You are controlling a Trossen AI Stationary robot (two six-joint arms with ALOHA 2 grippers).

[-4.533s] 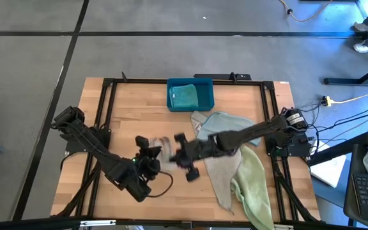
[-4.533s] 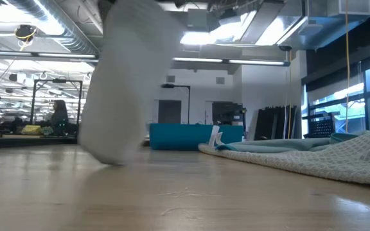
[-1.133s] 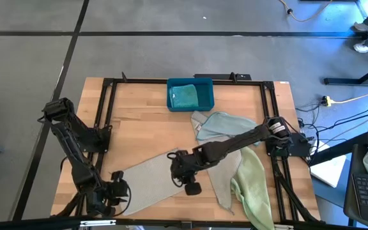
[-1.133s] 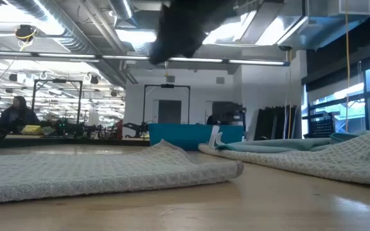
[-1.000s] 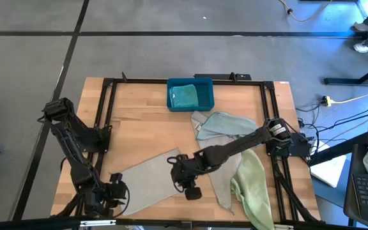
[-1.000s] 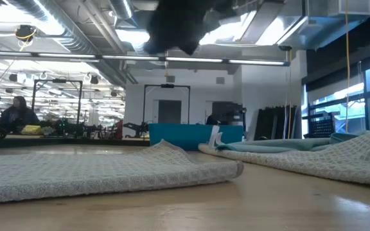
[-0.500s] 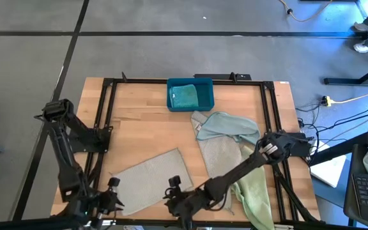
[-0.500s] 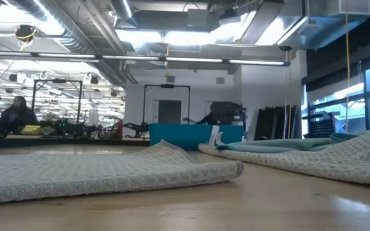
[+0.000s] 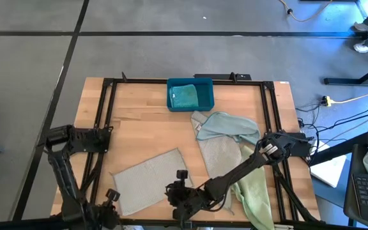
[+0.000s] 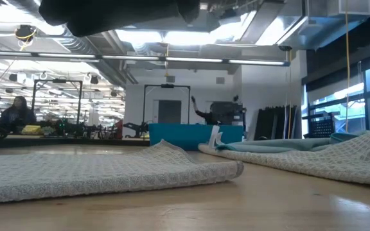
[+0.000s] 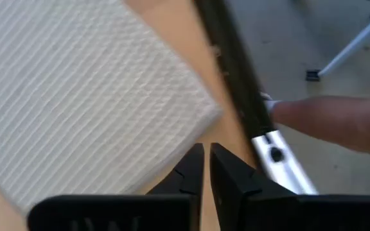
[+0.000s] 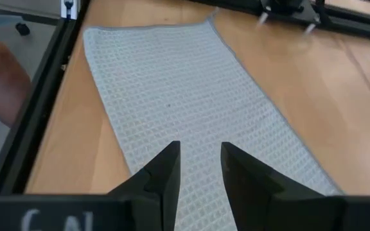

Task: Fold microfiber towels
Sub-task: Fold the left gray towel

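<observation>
A pale grey-beige towel (image 9: 149,182) lies flat on the table's near left part; it also shows in the low view (image 10: 88,173). My left gripper (image 9: 112,194) is shut and empty, just off the towel's near-left corner (image 11: 194,112), above the table's edge. My right gripper (image 9: 173,189) is open and empty, low over the towel's near-right part (image 12: 185,109), pointing toward the table's left. A teal towel (image 9: 185,96) lies in the bin. A pale blue towel (image 9: 225,124), a second grey-beige one (image 9: 219,156) and a pale green one (image 9: 251,185) lie heaped at the right.
The teal-blue plastic bin (image 9: 204,86) stands at the far middle. A black frame rail (image 11: 236,96) runs along the table's edge beside my left gripper. A blurred skin-coloured shape (image 11: 339,122) shows beyond that edge. Bare wood lies between the bin and the flat towel.
My right gripper has gone from above the table's middle toward the table's near edge and now stands over the towel's near-right part. My left arm has sunk lower at the near-left corner. The towel, held up in the air before, now lies flat on the table.
</observation>
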